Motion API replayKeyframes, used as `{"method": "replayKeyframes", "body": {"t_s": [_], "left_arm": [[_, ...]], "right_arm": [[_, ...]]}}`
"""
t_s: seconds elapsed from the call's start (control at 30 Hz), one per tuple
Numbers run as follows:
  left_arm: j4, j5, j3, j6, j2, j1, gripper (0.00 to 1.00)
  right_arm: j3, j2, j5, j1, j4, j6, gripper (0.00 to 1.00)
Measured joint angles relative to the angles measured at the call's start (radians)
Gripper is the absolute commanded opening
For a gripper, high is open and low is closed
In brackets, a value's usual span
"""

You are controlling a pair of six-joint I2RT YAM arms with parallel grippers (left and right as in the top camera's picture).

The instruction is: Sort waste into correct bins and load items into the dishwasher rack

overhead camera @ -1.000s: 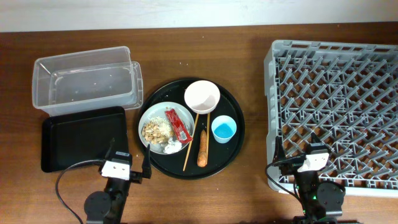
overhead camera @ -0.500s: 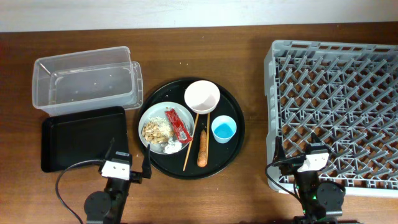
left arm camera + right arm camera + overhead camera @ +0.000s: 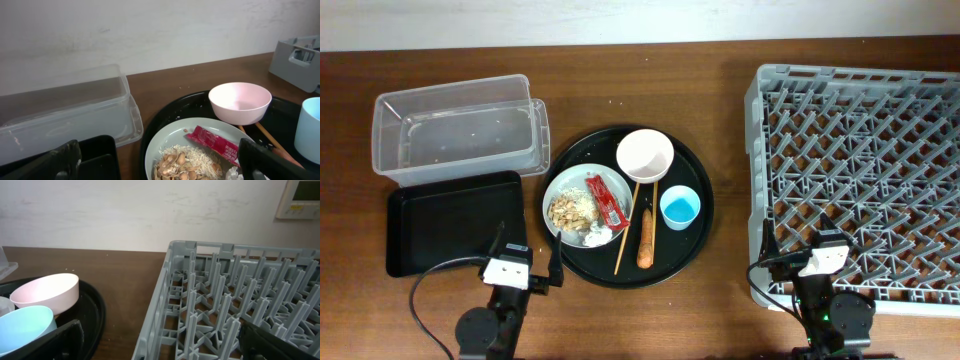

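Plate (image 3: 568, 184) holds red wrapper (image 3: 607, 200), scraps (image 3: 571, 209), tissue (image 3: 595, 236); left gripper (image 3: 160, 162) and right gripper (image 3: 160, 342) spread apart.

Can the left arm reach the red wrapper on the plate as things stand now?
Probably yes. The red wrapper lies uncovered on top of the plate, just ahead of the open left gripper, and nothing stands between them; the food scraps lie beside it.

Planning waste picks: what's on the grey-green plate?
On the plate: red wrapper, flaky scraps with rice, crumpled white tissue at its robot-side edge. Anything beneath the scraps or tissue is covered.
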Motion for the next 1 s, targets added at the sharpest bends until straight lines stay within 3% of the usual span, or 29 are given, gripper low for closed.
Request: {"method": "replayKeyframes", "body": {"t_s": [0.2,0.33,0.47,0.6,0.77,0.87,1.0], "left_arm": [[-0.015,0.000,0.004,-0.063,0.000,0.000,0.99],[-0.156,0.005,0.092,-0.084,0.055,0.000,0.99],[-0.290,0.008,0.298,-0.089,0.263,0.000,0.99],[-0.467,0.035,0.549,-0.089,0.583,0.000,0.99],[-0.868,0.068,0.879,-0.092,0.920,0.000,0.99],[-0.859,0.072,0.906,-0.092,0.966,0.000,0.99],[-0.735,0.144,0.909,-0.092,1.020,0.000,0.99]], "right_arm": [[0.034,0.010,0.000,0.000,-0.074,0.000,0.98],[0.170,0.116,0.000,0.000,-0.241,0.000,0.98],[0.369,0.291,0.000,0.000,-0.428,0.000,0.98],[0.562,0.457,0.000,0.000,-0.621,0.038,0.98],[0.752,0.648,-0.040,0.000,-0.906,0.081,0.98],[0.755,0.688,-0.069,0.000,-0.911,0.084,0.98],[0.757,0.703,-0.081,0.000,-0.914,0.084,0.98]]}}
